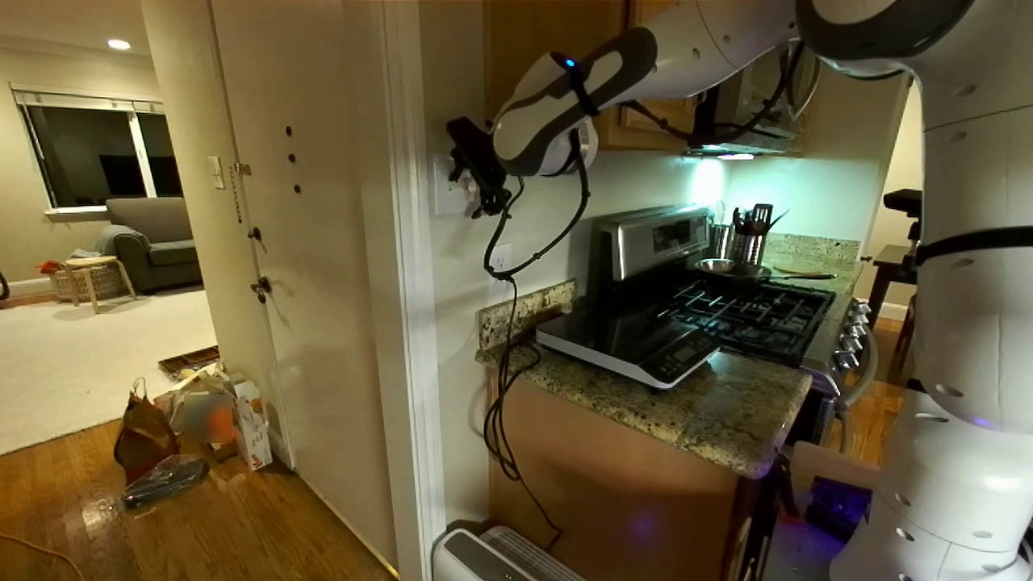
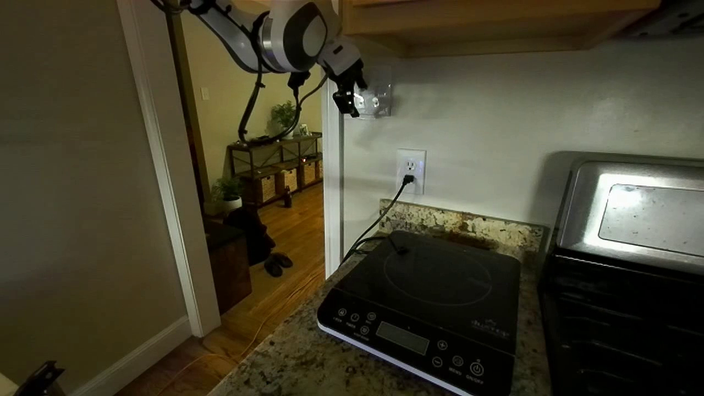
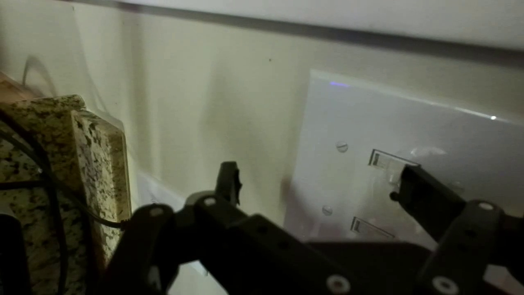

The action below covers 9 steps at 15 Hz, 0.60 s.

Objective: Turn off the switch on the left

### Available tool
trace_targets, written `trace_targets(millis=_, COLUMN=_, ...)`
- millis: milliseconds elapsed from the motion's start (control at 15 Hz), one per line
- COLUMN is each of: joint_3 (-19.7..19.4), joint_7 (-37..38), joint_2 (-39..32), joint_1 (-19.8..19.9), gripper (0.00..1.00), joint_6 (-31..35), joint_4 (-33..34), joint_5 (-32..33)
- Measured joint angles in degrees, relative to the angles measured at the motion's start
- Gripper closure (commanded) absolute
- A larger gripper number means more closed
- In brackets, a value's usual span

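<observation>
Gripper (image 3: 317, 174) is hovering spread wide, holding nothing, at the switch plate (image 3: 352, 180) right of the door frame (image 2: 333, 192). One finger (image 3: 430, 200) is crowding the left toggle (image 3: 393, 169), can't tell if touching. With the right toggle (image 3: 370, 228) sitting so close, any rightward slip is risking flipping that.

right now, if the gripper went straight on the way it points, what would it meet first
Most likely the white switch plate in front of the gripper; in the wrist view one of its fingers appears right at a toggle, though depth is unclear.
</observation>
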<state>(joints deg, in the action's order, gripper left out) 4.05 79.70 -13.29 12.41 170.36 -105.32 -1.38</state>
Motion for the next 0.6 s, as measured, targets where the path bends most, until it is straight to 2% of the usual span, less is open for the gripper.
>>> trace_targets(millis=467, joint_3=0.33, joint_7=0.04, joint_2=-2.09, joint_1=-0.53, gripper=0.0, joint_6=-5.41, joint_4=-1.42, joint_5=-0.24)
trace_targets(millis=600, joint_3=-0.1, joint_7=-3.0, joint_2=-1.52, joint_1=-1.8, gripper=0.0, joint_6=-6.34, joint_4=-1.88, joint_5=-4.98)
